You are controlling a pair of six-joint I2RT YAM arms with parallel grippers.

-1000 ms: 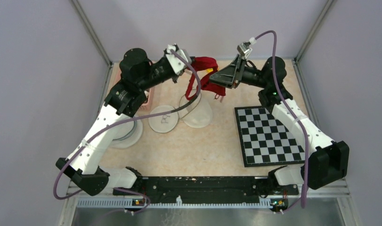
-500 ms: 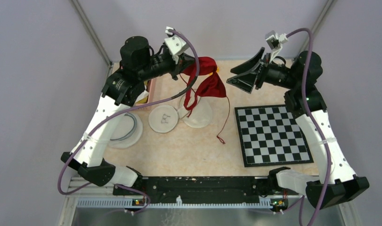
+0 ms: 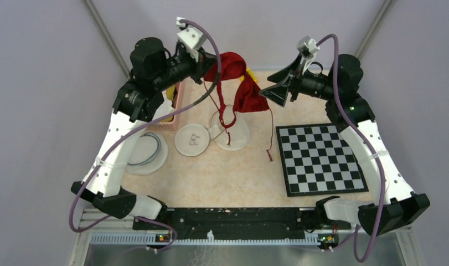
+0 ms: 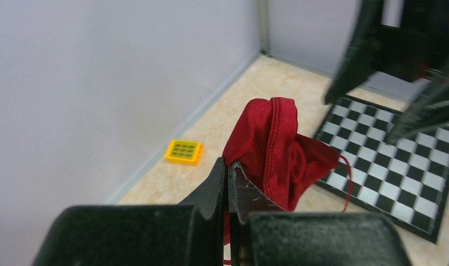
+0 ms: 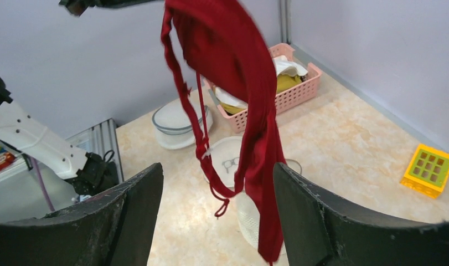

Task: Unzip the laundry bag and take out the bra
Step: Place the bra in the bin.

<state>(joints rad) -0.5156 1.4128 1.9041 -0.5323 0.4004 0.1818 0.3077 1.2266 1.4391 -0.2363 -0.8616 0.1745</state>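
With the left gripper [image 4: 228, 166] pinched shut on a fold of the red bra [image 3: 236, 75], held it high above the far middle of the table [image 3: 233, 172]. Had the right gripper [image 3: 273, 92] spread wide just to the right of the hanging cup, gripping nothing. Seen from its own wrist, framed the bra between its two fingers without touching it. Found the white mesh laundry bag [image 3: 231, 133] lying on the table directly below, with the looped straps dangling down toward it. Saw the lowest loop clear of the bag's mouth, only hanging in front of it. Noted a loose strap end [image 3: 269, 155] trailing to the right, near the checkerboard [image 3: 316, 158].

Judged the step in hand to be the carry after the removal, every strap being wholly free of the bag. Called then for a carry to bare table near the middle, away from the pink basket [image 3: 175, 111] at the far left, and a lowering before any release
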